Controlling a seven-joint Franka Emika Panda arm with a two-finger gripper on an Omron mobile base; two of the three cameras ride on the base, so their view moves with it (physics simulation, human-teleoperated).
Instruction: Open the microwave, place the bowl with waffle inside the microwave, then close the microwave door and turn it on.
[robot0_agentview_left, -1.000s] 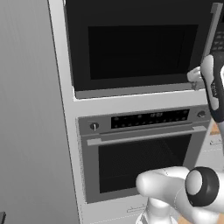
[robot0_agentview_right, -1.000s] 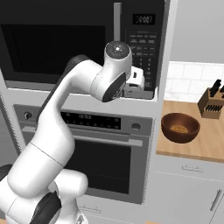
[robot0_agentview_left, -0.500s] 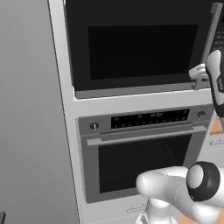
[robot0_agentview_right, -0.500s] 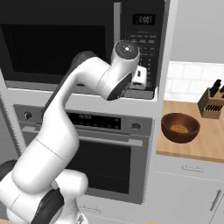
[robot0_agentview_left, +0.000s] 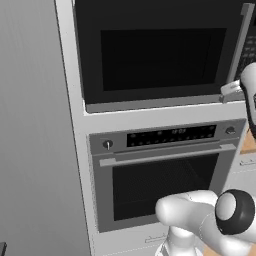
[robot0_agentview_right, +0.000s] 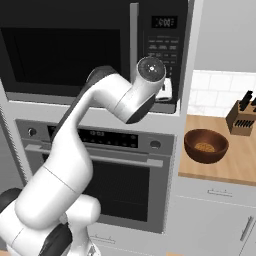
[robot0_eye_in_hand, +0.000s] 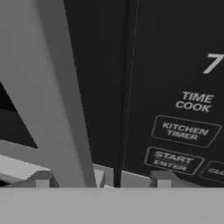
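Hand view: gripper (robot0_eye_in_hand: 103, 178) fingers apart, the microwave door (robot0_eye_in_hand: 100, 78) handle (robot0_eye_in_hand: 57, 100) rising between them, keypad (robot0_eye_in_hand: 179, 109) beside

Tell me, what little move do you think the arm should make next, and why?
Probably ease the gripper forward so its open fingers straddle the grey handle of the microwave door, then close on it. The door looks shut, the handle stands just ahead between the fingertips, and the bowl with the waffle waits on the counter.
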